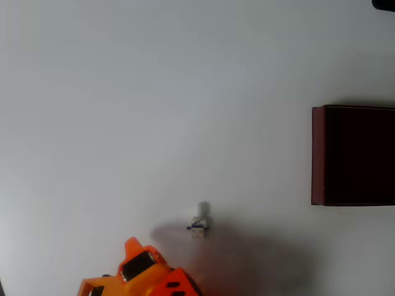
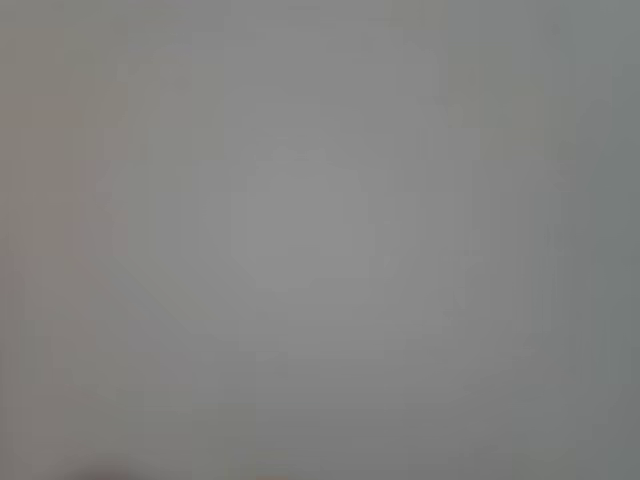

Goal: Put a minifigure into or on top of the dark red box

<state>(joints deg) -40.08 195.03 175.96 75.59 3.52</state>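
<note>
The minifigure [image 1: 199,223] lies on my white counter [image 1: 154,111], well apart from the dark red box [image 1: 352,155] at the overhead view's right edge. The orange arm [image 1: 145,274] sits just beside it; I cannot tell whether the gripper is parted.

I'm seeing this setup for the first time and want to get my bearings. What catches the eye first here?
In the overhead view, the dark red box stands out at the right edge, its inside almost black against the pale table. The tiny white minifigure sits alone near the bottom centre, well apart from the box. The orange arm pokes in at the bottom edge, left of the figure; the wrist view is a grey blur.
</note>
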